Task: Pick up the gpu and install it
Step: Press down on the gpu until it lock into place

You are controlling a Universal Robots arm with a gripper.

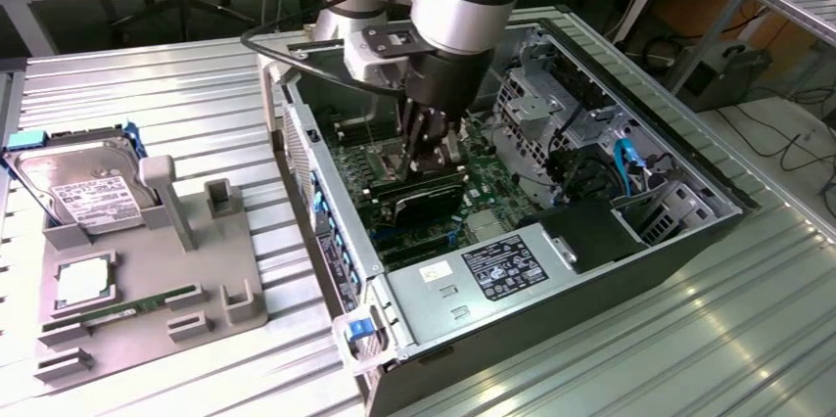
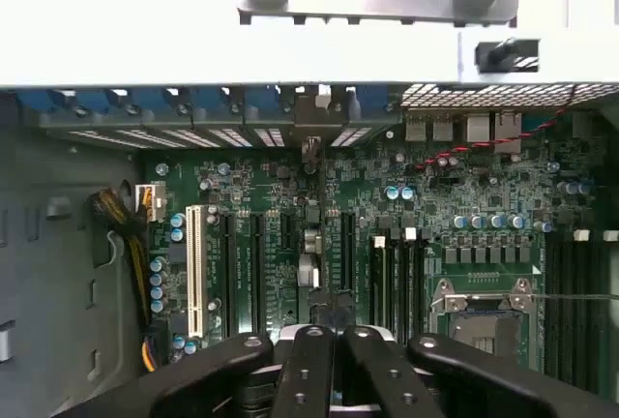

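The claw [image 1: 429, 148] is down inside the open computer case [image 1: 679, 226], closed but not holding the gpu [image 1: 429, 192], which stands on edge over the green motherboard [image 1: 490, 187]. In the wrist view the black fingers [image 2: 309, 370] sit together above the expansion slots [image 2: 256, 263]. The hard drive [image 1: 78, 182] rests on the grey holder [image 1: 157, 309] on the table [image 1: 157, 84].

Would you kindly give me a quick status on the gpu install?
Gripper down inside the open computer case, shut but not holding the gpu. Gpu edge-down over the motherboard slots. Nothing seen blocking.
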